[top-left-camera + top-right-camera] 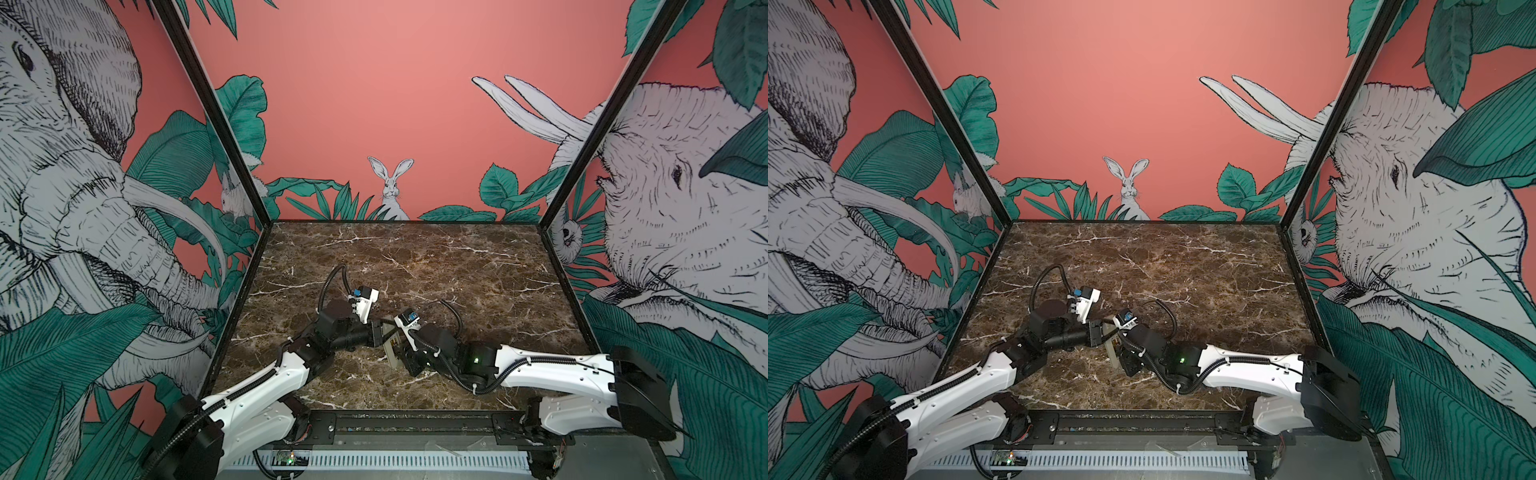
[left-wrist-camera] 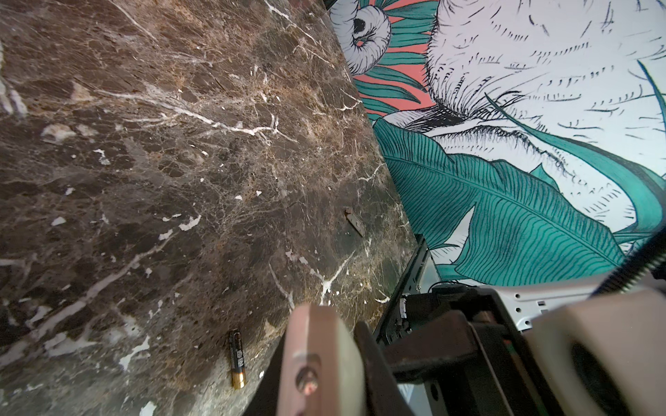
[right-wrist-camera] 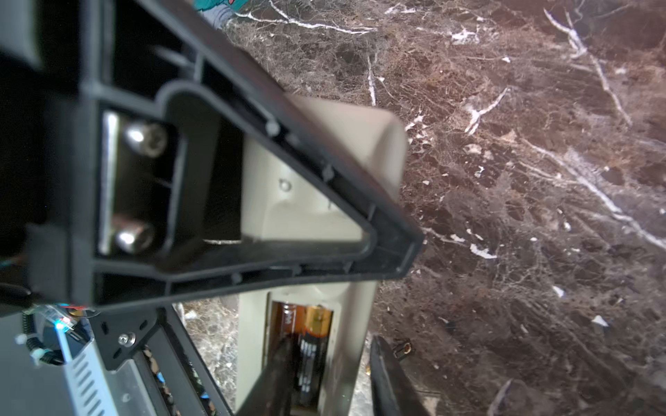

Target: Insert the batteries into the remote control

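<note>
1. Remote control [image 3: 347, 324], the slim handset with the greyish-beige plastic back, is held at an angle between our two arms, near the front middle of the brown marble tabletop [image 2: 144, 180]. Its battery bay is open and faces our right wrist camera. Can't tell if its lower end touches the marble.
2. Our left gripper [image 1: 383, 332] is clamped hard on the remote control, up at the end away from the bay. It's basically our vise.
3. One seated battery [image 3: 314, 345], a small dark cylinder with a gold end, already lies in the bay. The slot beside it has no cell in it, just one dark finger of our right gripper [image 3: 333, 356] poking in right next to that battery.
4. The right gripper's jaws are partly spread and, as far as we can see, grip nothing. The other finger hangs just outside the handset's edge.
5. The loose battery [image 2: 236, 358], same dark-and-gold kind, lies flat on the marble, apart from everything.
6. So we reckon we're about halfway, finishing the first cell. Next, we need to:
   - pull that finger straight out without levering the seated battery up;
   - pinch the loose one across its middle;
   - lay it in the free slot, probably flipped end for end.
</note>
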Robot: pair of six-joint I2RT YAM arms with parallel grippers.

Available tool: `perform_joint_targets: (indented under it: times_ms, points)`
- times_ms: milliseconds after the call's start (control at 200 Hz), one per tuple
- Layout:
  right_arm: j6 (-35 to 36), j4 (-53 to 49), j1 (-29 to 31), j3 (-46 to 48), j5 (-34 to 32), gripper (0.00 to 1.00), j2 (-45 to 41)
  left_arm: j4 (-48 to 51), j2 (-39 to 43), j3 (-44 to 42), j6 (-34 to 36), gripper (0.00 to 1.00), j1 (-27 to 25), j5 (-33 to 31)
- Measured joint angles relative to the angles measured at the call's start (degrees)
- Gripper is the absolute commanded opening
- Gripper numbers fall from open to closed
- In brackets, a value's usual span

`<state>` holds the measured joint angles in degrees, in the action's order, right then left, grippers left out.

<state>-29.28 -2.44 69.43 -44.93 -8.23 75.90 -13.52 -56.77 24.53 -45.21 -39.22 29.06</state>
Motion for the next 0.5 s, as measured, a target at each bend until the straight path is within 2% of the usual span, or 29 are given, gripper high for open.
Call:
perform_joint_targets:
  times_ms: [155,500]
  points:
    - [1.3,-0.9,0.0,0.0,0.2,0.61,-0.6,0.5,0.1,-0.1,0.1,0.00,0.0,0.2]
    - [5.7,-1.0,3.3,1.3,2.0,0.65,-10.2,2.2,1.3,-1.7,0.7,0.00,0.9,-2.6]
